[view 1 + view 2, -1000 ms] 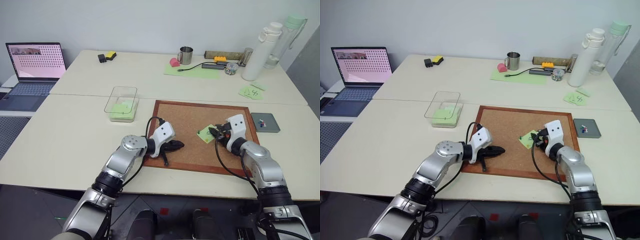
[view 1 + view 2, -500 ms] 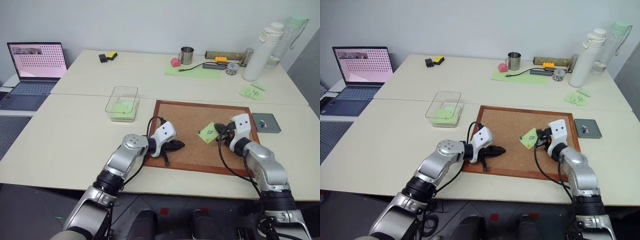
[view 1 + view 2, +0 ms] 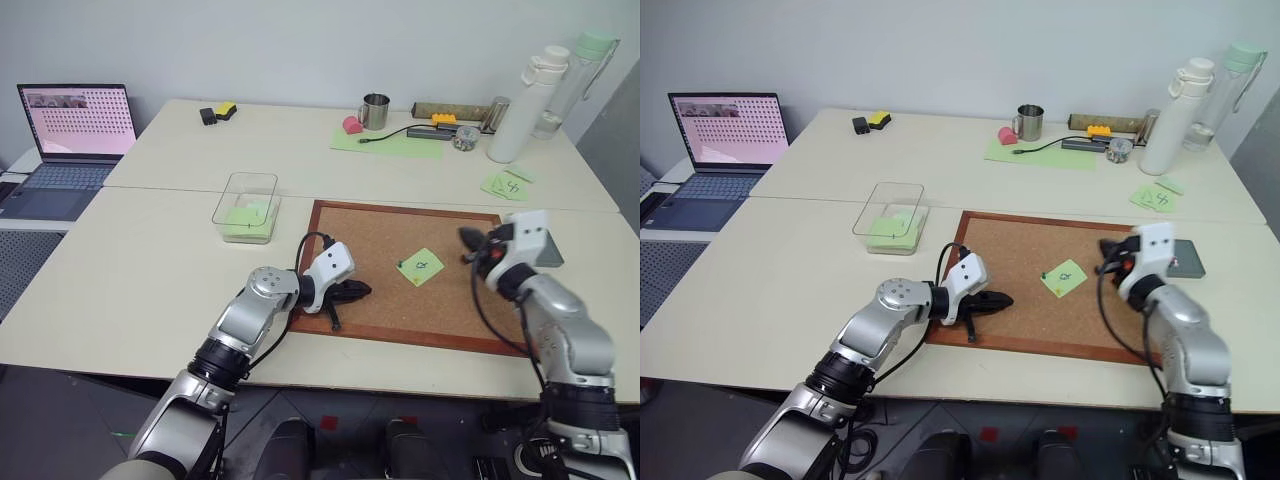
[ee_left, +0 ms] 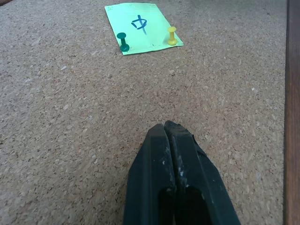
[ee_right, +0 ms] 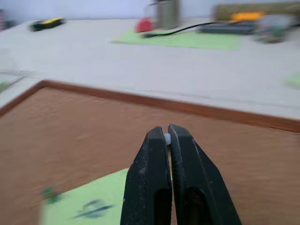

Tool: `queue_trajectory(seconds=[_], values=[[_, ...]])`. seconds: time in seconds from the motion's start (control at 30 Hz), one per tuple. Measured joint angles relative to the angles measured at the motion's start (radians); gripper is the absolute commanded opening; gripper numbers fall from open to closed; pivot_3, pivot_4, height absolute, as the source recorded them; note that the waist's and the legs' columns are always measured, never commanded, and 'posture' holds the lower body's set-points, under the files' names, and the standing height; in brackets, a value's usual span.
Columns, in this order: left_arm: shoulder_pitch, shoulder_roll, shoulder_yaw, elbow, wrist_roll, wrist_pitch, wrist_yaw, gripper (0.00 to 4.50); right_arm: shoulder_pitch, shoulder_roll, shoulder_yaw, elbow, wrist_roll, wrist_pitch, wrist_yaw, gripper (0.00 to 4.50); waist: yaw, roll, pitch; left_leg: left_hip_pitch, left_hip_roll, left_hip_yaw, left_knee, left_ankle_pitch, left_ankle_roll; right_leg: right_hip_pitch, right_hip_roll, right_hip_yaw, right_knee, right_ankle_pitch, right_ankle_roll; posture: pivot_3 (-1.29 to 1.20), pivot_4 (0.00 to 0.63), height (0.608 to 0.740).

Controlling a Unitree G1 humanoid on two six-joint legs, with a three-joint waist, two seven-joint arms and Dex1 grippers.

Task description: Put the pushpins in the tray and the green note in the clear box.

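The green note lies on the corkboard with a dark squiggle in its middle. A green pushpin and a yellow pushpin stand in its near corners. My right gripper hangs above the board to the right of the note, shut on a small white pushpin. The grey tray lies just behind that hand, partly hidden by it. My left gripper rests shut and empty on the board, left of the note. The clear box stands left of the board with green notes inside.
The wood-framed corkboard fills the near middle of the table. At the back stand a metal mug, a pale green sheet and two bottles. Loose green notes lie back right, and a laptop sits far left.
My right gripper closed at the note's right corner, then rose and moved right, away from the note. The note has settled flat. The left arm has stayed still.
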Motion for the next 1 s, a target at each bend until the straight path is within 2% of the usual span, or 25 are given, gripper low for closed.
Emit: queue_trajectory(seconds=[0.13,0.27,0.4,0.57,0.6,0.8,1.0], values=[[0.008,0.010,0.001,-0.017,-0.002,0.006,-0.005,0.00,-0.048,-0.107,-0.067,0.173,-0.051,-0.044,-0.025,0.05,0.000,0.000,0.000,0.000,0.001,0.000,-0.001,0.000,0.000,0.000,0.000,0.000,0.000,0.000,0.000,0.00,0.150,0.740],[0.022,0.020,0.013,-0.036,-0.002,0.018,-0.001,0.00,-0.118,-0.124,-0.069,0.359,-0.054,-0.054,0.011,0.05,-0.014,0.002,-0.001,0.001,0.000,0.001,-0.001,0.000,0.000,0.000,0.000,0.001,0.000,0.000,0.000,0.00,0.150,0.740],[0.032,0.021,0.015,-0.057,-0.002,0.032,0.006,0.00,-0.199,-0.132,-0.064,0.525,-0.065,-0.100,0.025,0.70,-0.021,0.002,-0.001,0.000,0.000,0.002,-0.001,0.000,0.000,0.000,0.000,0.002,0.000,0.000,0.000,0.00,0.150,0.740],[0.053,0.027,0.021,-0.091,-0.006,0.051,0.009,0.00,-0.250,-0.154,-0.066,0.649,-0.067,-0.168,0.056,1.74,-0.023,0.002,-0.001,0.000,0.000,0.001,-0.002,0.000,0.000,0.000,0.000,0.001,-0.001,0.000,0.000,0.00,0.150,0.740],[0.057,0.029,0.022,-0.096,-0.006,0.053,0.010,0.00,-0.254,-0.154,-0.069,0.657,-0.063,-0.170,0.062,1.74,-0.023,0.002,-0.001,0.000,0.000,0.001,-0.002,0.000,0.000,0.000,0.000,0.001,-0.001,0.000,0.000,0.00,0.150,0.740],[0.069,0.029,0.030,-0.112,-0.010,0.068,0.025,0.00,-0.253,-0.162,-0.095,0.589,-0.020,-0.149,0.090,1.74,-0.023,0.002,-0.001,0.000,0.000,0.001,-0.001,0.000,0.000,0.000,0.000,0.001,0.000,0.000,0.000,0.00,0.150,0.740],[0.063,0.030,0.030,-0.104,-0.013,0.068,0.024,0.00,-0.065,-0.146,-0.052,0.221,0.080,-0.040,0.201,1.74,-0.023,0.003,-0.002,0.000,0.001,-0.001,-0.001,0.000,0.000,0.000,0.000,0.000,0.000,0.000,0.000,0.00,0.150,0.740]])
